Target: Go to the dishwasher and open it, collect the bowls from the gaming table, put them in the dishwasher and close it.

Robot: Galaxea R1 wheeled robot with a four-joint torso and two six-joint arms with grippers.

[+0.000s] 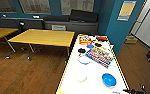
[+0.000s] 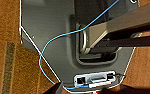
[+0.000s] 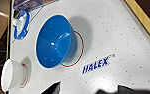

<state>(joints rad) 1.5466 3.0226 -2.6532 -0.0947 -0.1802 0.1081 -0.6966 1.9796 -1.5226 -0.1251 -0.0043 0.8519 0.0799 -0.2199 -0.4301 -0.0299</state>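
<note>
blue bowl (image 3: 56, 41) sitting beside white bowl (image 3: 12, 74) on white bench (image 1: 93, 80) | right gripper (image 1: 136, 91) hovering near, jaw state unclear

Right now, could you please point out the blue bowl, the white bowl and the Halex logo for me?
Blue bowl (image 3: 54, 42): right wrist view, inside of the bowl.
White bowl (image 3: 12, 75): right wrist view, outer wall.
Halex logo (image 3: 96, 65): right wrist view, middle letters.

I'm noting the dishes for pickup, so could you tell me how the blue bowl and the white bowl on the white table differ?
The blue bowl is bright blue and looks wider; the white bowl is plain white and looks smaller. The blue bowl sits nearer the HALEX lettering, the white bowl nearer the table edge. Both stand upright and look empty.
</note>
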